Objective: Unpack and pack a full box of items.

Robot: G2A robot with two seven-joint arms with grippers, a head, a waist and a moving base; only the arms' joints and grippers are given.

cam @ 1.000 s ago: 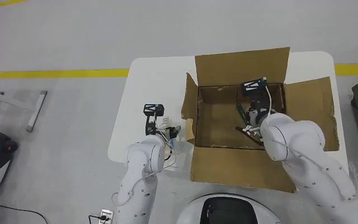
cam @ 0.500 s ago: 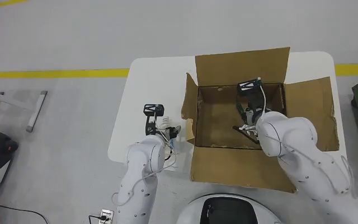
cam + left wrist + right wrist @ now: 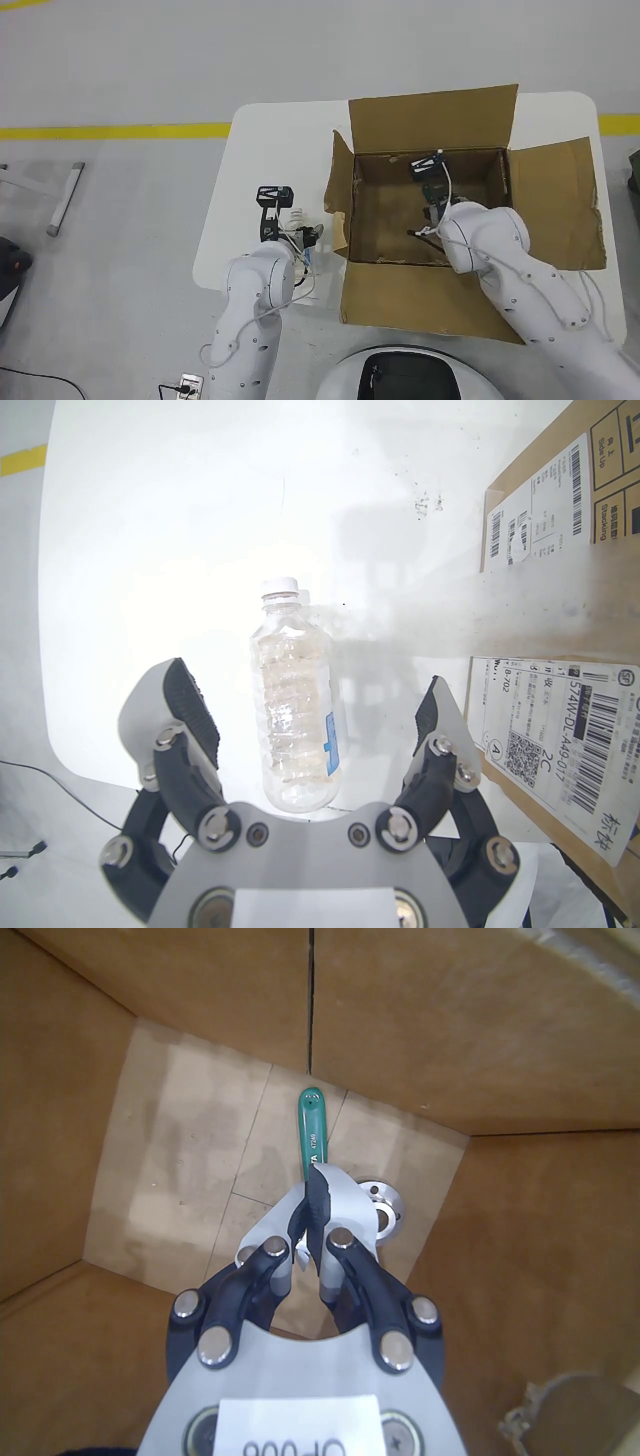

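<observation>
Green handle (image 3: 312, 1123) below right tool (image 3: 316, 1190) inside box (image 3: 150, 1003).

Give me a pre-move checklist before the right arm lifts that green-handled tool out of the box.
1. Right gripper shut but empty above the green-handled tool, handle sticking out past the fingertips: not ok.
2. Tool already off the box floor: cannot tell.
3. Metal ring-shaped part on the floor beside the gripper, free of the tool: cannot tell.
4. Cardboard box flaps folded outward, top open for the lift: ok.
5. Left gripper open and outside the box, over the clear plastic bottle lying on the table: ok.
</observation>
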